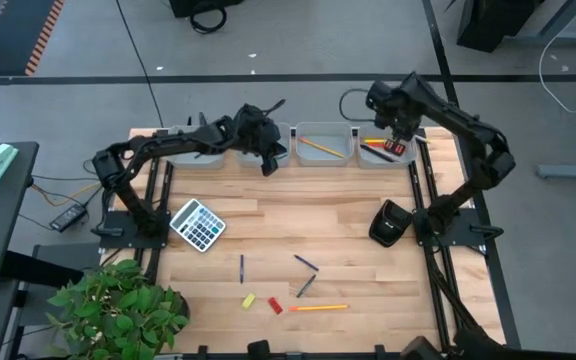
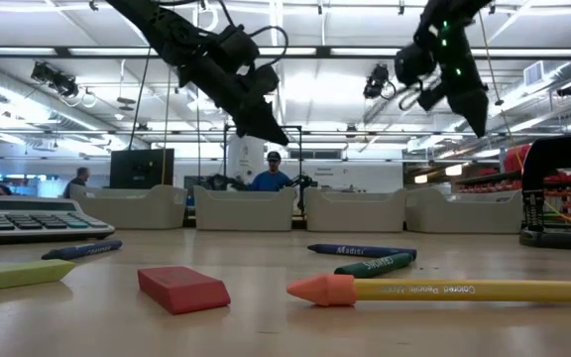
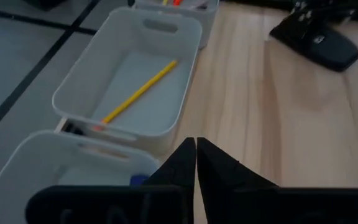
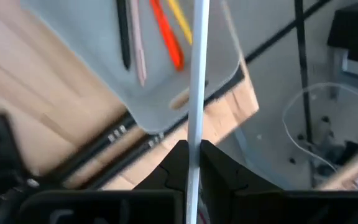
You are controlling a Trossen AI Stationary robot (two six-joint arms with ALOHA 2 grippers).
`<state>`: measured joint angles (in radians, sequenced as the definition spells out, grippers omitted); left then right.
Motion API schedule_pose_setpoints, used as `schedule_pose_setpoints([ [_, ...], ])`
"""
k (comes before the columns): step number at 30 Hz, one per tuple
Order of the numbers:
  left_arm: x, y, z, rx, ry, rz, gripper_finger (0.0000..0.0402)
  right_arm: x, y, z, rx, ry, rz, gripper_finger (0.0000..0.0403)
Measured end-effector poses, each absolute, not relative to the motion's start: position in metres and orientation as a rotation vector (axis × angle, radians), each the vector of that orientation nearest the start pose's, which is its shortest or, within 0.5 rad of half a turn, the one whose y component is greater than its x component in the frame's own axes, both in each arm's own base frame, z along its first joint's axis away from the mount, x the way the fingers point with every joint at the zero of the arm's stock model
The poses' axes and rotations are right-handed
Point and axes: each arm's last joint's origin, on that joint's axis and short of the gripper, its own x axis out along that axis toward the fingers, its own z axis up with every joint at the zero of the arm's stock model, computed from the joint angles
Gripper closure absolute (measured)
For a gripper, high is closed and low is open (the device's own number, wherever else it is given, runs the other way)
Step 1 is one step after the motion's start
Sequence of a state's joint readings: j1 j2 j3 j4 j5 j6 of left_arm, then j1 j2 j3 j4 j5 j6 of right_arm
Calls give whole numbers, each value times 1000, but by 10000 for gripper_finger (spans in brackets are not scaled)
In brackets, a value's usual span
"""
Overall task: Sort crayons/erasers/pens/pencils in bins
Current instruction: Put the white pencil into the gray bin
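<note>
Four light-grey bins stand in a row along the table's far edge. My right gripper (image 1: pixel 398 135) hangs above the far-right bin (image 4: pixel 166 109), shut on a pale thin stick (image 4: pixel 197 68); that bin holds black, pink, orange and yellow pens (image 4: pixel 166 37). My left gripper (image 3: pixel 196 142) is shut and holds nothing, hovering by the two middle bins (image 1: pixel 268 162). The bin ahead of it (image 3: pixel 79 93) holds one yellow pencil (image 3: pixel 138 92). Near the front edge lie a yellow eraser (image 1: pixel 249 300), a red eraser (image 2: pixel 181 288), a long yellow pencil (image 1: pixel 320 307) and dark crayons (image 1: pixel 305 263). My right gripper pinches the pale stick between its two fingers, near one of its ends (image 4: pixel 195 149). The fingers slant down from above and lie along the stick. The stick's long free part reaches out past the fingertips, lifted clear above the bin.
A grey calculator (image 1: pixel 197 224) lies at the table's left. A black device (image 1: pixel 388 222) sits at the right by my right arm's base. A potted plant (image 1: pixel 118 305) stands at the near left corner. People show in the room behind the bins (image 2: pixel 270 174).
</note>
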<state>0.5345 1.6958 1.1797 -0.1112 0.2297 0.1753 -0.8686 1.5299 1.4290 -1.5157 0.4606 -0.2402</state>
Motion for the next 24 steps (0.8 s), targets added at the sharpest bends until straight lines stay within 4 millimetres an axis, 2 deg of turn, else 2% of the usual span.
schedule_pose_setpoints([
  [4, 329, 180, 243, -26, 577, 224, 383, 154, -208, 287, 160, 1761, -831, 366],
  [7, 331, 178, 244, 21, 571, 207, 379, 164, -210, 282, 124, 1661, -813, 366],
  [14, 333, 177, 246, 49, 547, 202, 370, 211, -199, 292, -92, 1433, -697, 366],
  [19, 335, 179, 250, 84, 506, 206, 378, 245, -193, 294, -64, 1260, -599, 366],
  [24, 336, 180, 254, 206, 480, 187, 386, 279, -206, 281, -77, 1082, -534, 366],
])
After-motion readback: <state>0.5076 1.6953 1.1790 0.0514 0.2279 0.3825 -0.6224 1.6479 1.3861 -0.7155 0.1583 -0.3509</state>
